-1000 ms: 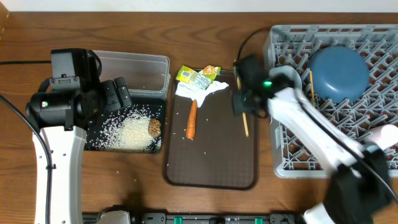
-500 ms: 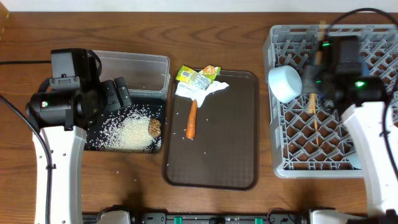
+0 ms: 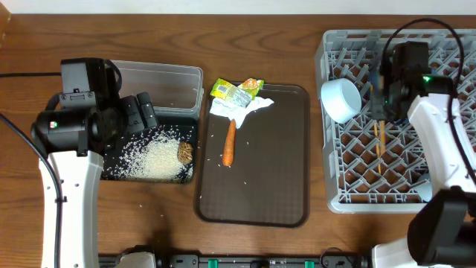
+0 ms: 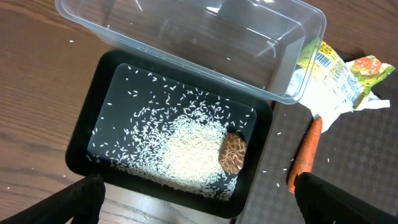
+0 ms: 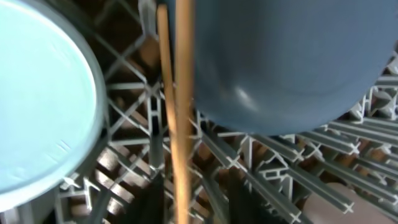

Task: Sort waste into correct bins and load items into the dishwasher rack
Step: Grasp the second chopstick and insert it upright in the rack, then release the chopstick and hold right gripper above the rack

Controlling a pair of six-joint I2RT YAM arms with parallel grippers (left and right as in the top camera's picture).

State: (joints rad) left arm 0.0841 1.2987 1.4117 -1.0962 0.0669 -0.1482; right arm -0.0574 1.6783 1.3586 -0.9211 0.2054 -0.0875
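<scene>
The chopsticks (image 3: 378, 149) have gone from the tray (image 3: 282, 186) into the rack (image 3: 349, 186) at the counter's right edge, nearly loaded; I cannot tell the right pincer's (image 3: 381, 104) grip, and the left pincer (image 4: 205, 202) is released.

Chopsticks (image 5: 181, 124) tight between bowl (image 5: 37, 106) and plate (image 5: 280, 56)

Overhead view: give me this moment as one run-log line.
left gripper open over black bin | right gripper jaws apart around chopsticks in dishwasher rack | carrot on dark-brown tray

rack (image 3: 372, 202): right, bowl (image 3: 341, 99) inside | tray (image 3: 260, 179): centre, carrot (image 3: 229, 143) on it | tub (image 3: 160, 85): left
</scene>
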